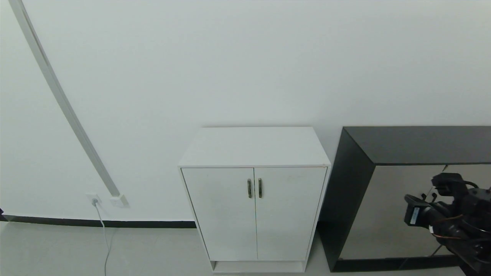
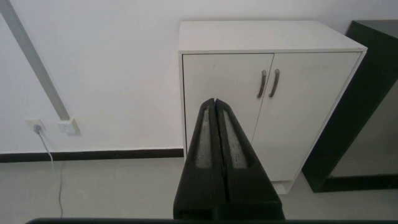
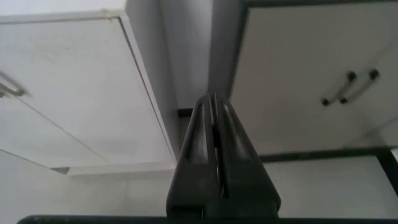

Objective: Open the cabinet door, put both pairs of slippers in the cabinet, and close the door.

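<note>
Now, cabinet (image 1: pixel 253 147): white, two doors, standing on the floor against the wall at 6 o'clock in my head view; both doors are flush and closed.
Left door (image 1: pixel 222 212): flat white board. I judge it light and stiff, hinged on its outer edge, so it should swing in an arc and not pull straight out.
Right door (image 1: pixel 289 212): the same build, mirrored, meeting the left door at the centre seam.
Handles: two slim vertical bar pulls, the left handle (image 1: pixel 249 188) and the right handle (image 1: pixel 260 188), just beside each other either side of the seam, near the top of the doors.
Handling: the bars look like smooth dark metal, rigid but likely slick, and the gap behind them seems narrow. I would close across the middle of one bar, where I have the most leverage away from the hinge.
Left gripper (image 2: pixel 214 102): my fingers are pressed together with nothing between them, well back from the cabinet and pointing at the left door.
Right gripper (image 3: pixel 214 99): also pinched closed on nothing, aimed at the gap between the cabinet and its dark neighbour.
Right arm (image 1: pixel 448 214): at 4 o'clock in my head view.
Black grey-doored unit (image 1: pixel 356 180): at 3 o'clock of the cabinet, just beside it; the right door could swing towards it.
Wall socket (image 1: pixel 94 199): at 9 o'clock of the cabinet, well apart, with a cord hanging down.
</note>
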You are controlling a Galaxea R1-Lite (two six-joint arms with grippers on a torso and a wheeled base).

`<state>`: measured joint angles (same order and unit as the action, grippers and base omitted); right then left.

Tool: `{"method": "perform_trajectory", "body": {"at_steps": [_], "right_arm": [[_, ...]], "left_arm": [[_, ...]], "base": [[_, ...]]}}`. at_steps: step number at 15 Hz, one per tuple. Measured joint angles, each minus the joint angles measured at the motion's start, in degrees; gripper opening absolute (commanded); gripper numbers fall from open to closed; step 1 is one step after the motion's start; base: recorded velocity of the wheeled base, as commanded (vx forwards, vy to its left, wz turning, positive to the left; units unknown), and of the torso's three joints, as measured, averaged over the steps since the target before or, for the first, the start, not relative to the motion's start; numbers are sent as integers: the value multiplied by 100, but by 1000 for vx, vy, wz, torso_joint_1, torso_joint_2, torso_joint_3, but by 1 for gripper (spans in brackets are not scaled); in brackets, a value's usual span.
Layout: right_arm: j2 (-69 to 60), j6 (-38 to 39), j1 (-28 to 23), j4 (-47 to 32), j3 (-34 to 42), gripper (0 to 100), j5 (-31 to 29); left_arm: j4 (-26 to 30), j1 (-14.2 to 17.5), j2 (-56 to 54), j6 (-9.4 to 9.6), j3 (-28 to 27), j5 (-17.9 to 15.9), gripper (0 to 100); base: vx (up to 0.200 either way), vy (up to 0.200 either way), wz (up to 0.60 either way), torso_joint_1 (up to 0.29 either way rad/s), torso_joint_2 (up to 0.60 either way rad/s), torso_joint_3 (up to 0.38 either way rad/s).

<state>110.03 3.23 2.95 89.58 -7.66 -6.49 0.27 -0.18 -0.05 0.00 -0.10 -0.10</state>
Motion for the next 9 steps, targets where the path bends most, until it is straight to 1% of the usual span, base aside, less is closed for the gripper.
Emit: {"method": "perform_trajectory", "body": {"at_steps": [2,3,5,6,9], "right_arm": [[-596,-12,-380,0,477,0,239],[-901,-12,-590,-190,599,0,315],[-1574,16,-969,-963,714,0,553],[-1913,24,-1080,-1374,735,0,681],[-3291,16,-1301,-3049,758,0,1119]], "left_arm": [[0,0,0,-2,0,0,0],[0,0,0,-2,0,0,0],[-2,0,0,-5,0,0,0],[0,0,0,-5,0,0,0],[0,0,0,-7,0,2,0]], "base": [[0,0,0,0,0,0],[0,0,0,0,0,0],[0,0,0,0,0,0],[0,0,0,0,0,0],[0,0,0,0,0,0]]}}
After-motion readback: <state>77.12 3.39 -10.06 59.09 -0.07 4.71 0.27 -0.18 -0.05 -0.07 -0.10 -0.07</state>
